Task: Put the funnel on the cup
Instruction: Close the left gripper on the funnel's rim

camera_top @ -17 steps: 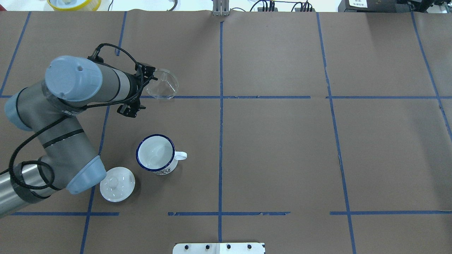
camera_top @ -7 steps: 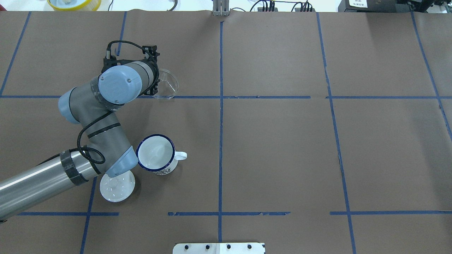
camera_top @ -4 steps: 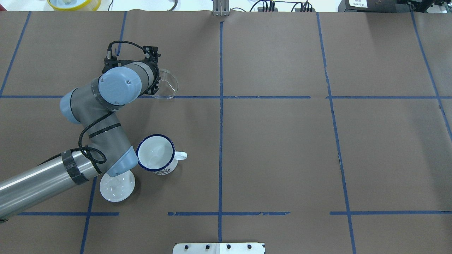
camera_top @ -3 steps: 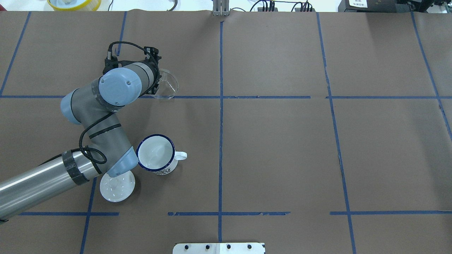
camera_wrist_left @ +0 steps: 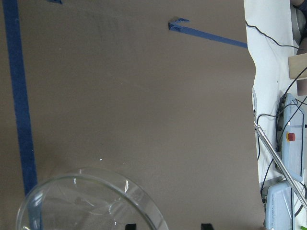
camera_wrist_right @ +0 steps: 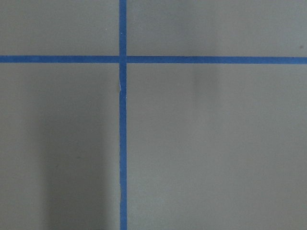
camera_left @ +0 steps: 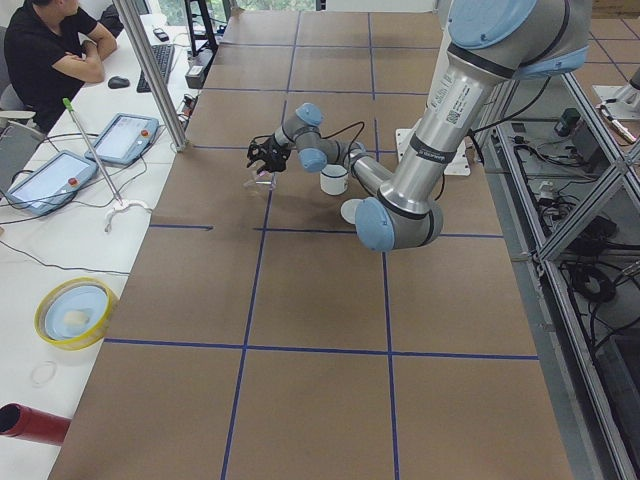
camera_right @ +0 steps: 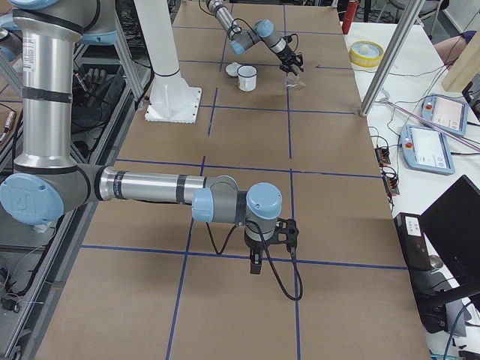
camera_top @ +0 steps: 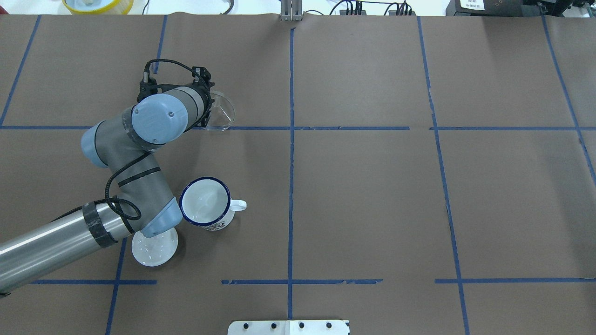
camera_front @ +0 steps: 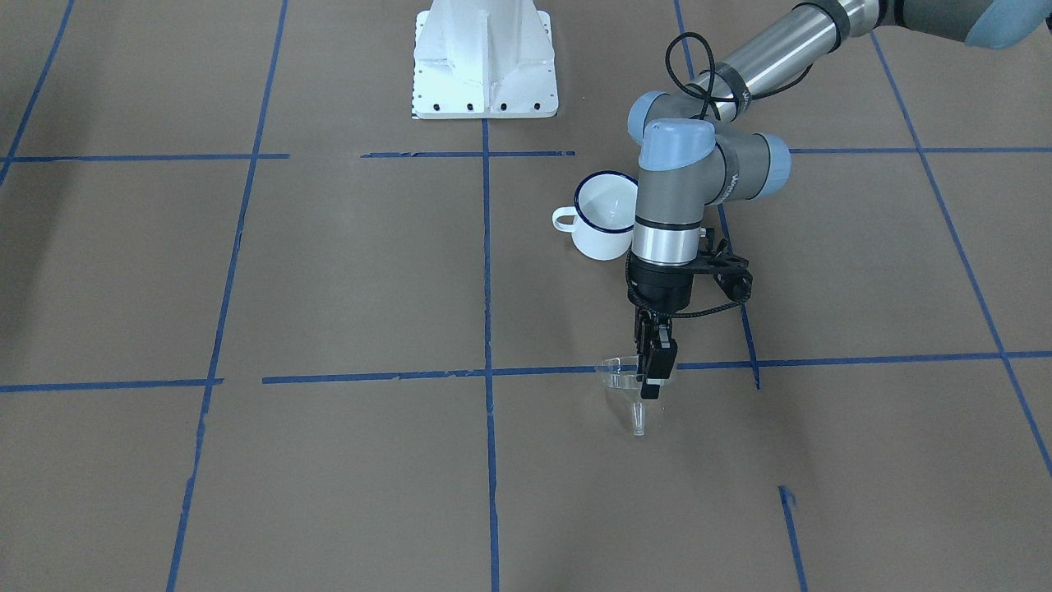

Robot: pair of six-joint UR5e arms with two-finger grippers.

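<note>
The clear funnel (camera_top: 222,110) stands on the brown table paper, its spout pointing down in the front-facing view (camera_front: 626,388). My left gripper (camera_front: 652,385) points down at the funnel's near rim. In the left wrist view the two fingertips (camera_wrist_left: 127,226) stand apart at the bottom edge, with the funnel's rim (camera_wrist_left: 91,201) between and beside them, so the gripper is open. The white cup (camera_top: 205,203) with a blue rim stands upright nearer the robot, handle to the right. My right gripper (camera_right: 255,264) hangs over bare table; it is open.
A white domed lid (camera_top: 153,249) lies beside the cup, partly under my left arm's elbow. A yellow bowl (camera_top: 98,4) sits beyond the table's far left edge. The robot's white base (camera_front: 485,57) is at the near middle. A person (camera_left: 60,50) sits at a side desk.
My left arm has swung its wrist from level to pointing down beside the funnel, then crept slightly towards it. The funnel, cup and lid have not moved.
</note>
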